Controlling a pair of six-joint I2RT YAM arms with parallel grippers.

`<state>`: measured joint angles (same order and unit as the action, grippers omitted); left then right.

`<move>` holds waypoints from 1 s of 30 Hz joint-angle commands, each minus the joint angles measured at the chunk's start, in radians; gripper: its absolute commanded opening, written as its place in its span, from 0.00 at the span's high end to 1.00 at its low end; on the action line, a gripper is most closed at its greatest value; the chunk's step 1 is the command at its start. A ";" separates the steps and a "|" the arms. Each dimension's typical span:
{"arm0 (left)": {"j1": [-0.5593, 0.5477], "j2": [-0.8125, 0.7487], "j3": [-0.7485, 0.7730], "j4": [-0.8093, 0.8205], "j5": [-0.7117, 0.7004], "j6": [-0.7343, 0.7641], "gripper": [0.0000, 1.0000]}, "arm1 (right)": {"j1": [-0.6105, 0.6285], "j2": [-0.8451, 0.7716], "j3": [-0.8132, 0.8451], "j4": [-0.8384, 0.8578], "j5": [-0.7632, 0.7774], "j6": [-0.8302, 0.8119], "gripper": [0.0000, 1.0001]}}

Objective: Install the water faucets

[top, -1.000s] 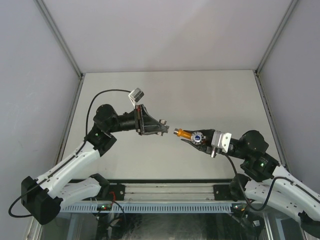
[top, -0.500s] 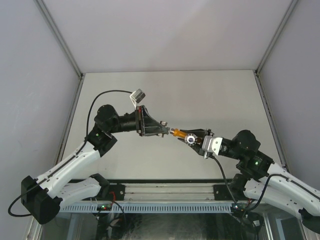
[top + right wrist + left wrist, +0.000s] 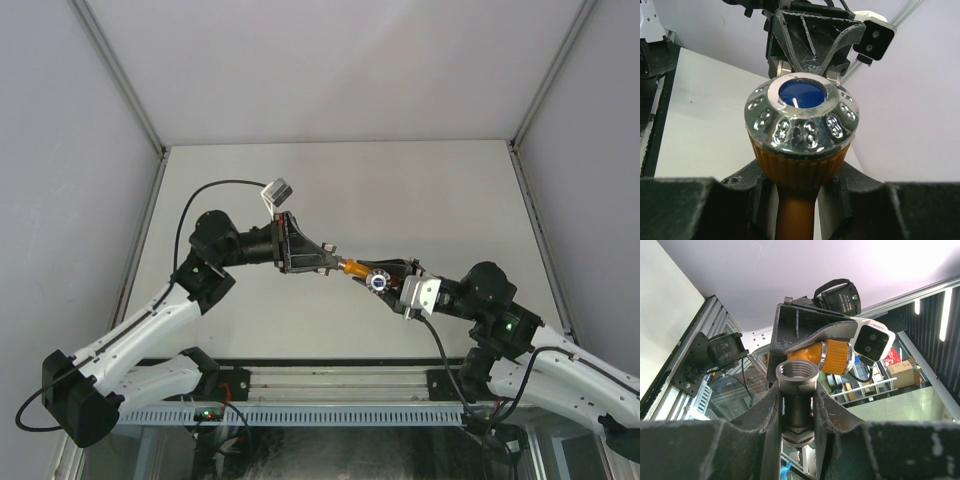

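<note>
My left gripper (image 3: 327, 262) is shut on the grey metal fitting (image 3: 797, 390), which stands upright between the jaws with its threaded mouth facing outward. My right gripper (image 3: 388, 280) is shut on the orange faucet body (image 3: 355, 268), gripping the stem below its chrome knob with a blue cap (image 3: 802, 117). In the left wrist view the orange faucet (image 3: 832, 354) sits just behind the fitting's mouth, very close to it or touching. Both parts hang in the air above the table's middle. In the right wrist view the left gripper (image 3: 810, 42) faces me behind the knob, which hides the fitting.
The white table (image 3: 430, 190) lies under both arms, with grey walls on three sides. A black cable (image 3: 215, 185) loops over the left arm. An aluminium rail (image 3: 330, 378) runs along the near edge.
The right arm has swung left and carried the orange faucet up against the left gripper's fitting, closing the gap. The left gripper has barely shifted.
</note>
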<state>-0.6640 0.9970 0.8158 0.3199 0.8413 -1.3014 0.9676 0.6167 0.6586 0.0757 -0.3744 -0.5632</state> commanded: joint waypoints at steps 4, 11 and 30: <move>-0.016 0.009 0.065 0.059 0.015 -0.004 1.00 | 0.016 0.003 0.002 0.056 -0.007 0.000 1.00; -0.028 0.012 0.093 0.061 0.036 0.039 1.00 | -0.002 0.023 0.001 0.107 -0.015 0.151 1.00; -0.046 0.052 0.304 -0.294 0.062 0.424 1.00 | -0.143 0.046 0.015 0.201 -0.158 0.613 1.00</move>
<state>-0.6930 1.0485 1.0561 0.0711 0.8597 -0.9886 0.8455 0.6415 0.6540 0.2520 -0.4908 -0.0608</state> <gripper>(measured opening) 0.287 0.287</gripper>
